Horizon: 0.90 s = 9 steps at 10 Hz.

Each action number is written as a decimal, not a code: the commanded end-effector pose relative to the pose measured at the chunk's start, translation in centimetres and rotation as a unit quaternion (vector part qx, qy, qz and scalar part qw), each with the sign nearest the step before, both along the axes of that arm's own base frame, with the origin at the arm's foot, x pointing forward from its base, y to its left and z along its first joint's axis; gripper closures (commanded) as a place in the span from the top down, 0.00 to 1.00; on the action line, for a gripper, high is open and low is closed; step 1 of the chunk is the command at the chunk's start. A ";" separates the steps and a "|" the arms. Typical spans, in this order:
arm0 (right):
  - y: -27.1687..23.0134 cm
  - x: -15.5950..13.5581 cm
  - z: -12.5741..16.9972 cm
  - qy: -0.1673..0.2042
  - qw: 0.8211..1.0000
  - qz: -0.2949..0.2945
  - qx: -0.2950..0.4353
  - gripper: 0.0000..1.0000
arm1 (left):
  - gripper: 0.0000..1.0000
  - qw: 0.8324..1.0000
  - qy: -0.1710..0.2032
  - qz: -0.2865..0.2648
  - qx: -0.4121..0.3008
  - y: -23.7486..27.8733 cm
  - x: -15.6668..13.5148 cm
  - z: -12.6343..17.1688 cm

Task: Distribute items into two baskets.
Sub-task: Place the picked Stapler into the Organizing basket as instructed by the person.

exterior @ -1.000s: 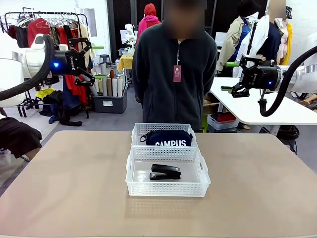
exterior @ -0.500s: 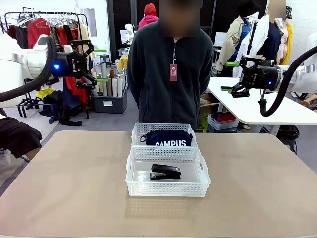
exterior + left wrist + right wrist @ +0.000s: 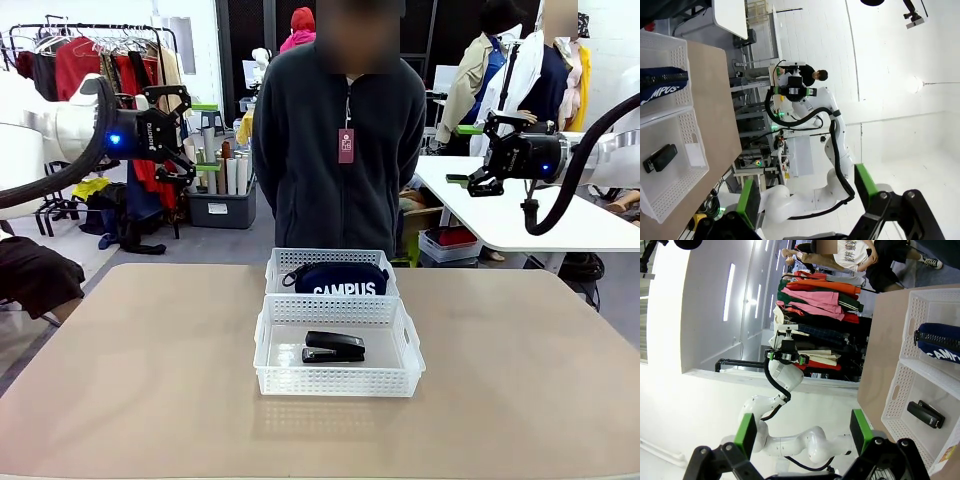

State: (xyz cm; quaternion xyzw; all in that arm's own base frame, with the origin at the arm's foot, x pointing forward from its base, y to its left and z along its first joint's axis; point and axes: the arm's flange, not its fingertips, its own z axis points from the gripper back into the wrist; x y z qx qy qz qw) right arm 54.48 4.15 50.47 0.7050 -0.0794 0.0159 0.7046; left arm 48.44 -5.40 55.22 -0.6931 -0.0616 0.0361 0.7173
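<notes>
Both grippers are seen raised well above the desk [image 3: 150,400], with nothing held between their fingers. From the front, the left gripper [image 3: 178,130] is seen high and well to the left of the near basket [image 3: 338,375], its jaws spread apart; the right gripper [image 3: 482,152] is seen high and well to the right of that basket, its jaws likewise parted. In the left wrist view the green pads [image 3: 749,202] of the left gripper [image 3: 805,200] are set wide apart, and the same is shown for the right gripper [image 3: 800,432] in the right wrist view. The near basket is placed at the middle of the desk, and the black stapler [image 3: 334,347] is laid flat on its floor. Directly behind the near basket, and touching it or nearly so, the far basket [image 3: 285,262] is set, and the navy pouch [image 3: 342,279] marked "CAMPUS" is lodged inside it, its lettering turned toward the near basket. Beyond the far basket, at the far edge of the desk, a person [image 3: 345,150] in a dark fleece is seen standing, arms held behind the back. Behind the person and left of the near basket, a clothes rack [image 3: 90,60] is seen in the background.
</notes>
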 end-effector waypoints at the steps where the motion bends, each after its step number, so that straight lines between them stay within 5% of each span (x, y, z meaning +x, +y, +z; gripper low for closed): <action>1: 0.0 -0.1 0.2 0.000 1.000 0.001 0.005 1.00 | 1.00 1.000 -0.002 0.000 0.000 0.0 -0.1 0.2; 9: 0.0 -0.1 0.2 0.000 1.000 0.001 0.005 1.00 | 1.00 1.000 -0.002 0.000 0.000 0.0 -0.1 0.2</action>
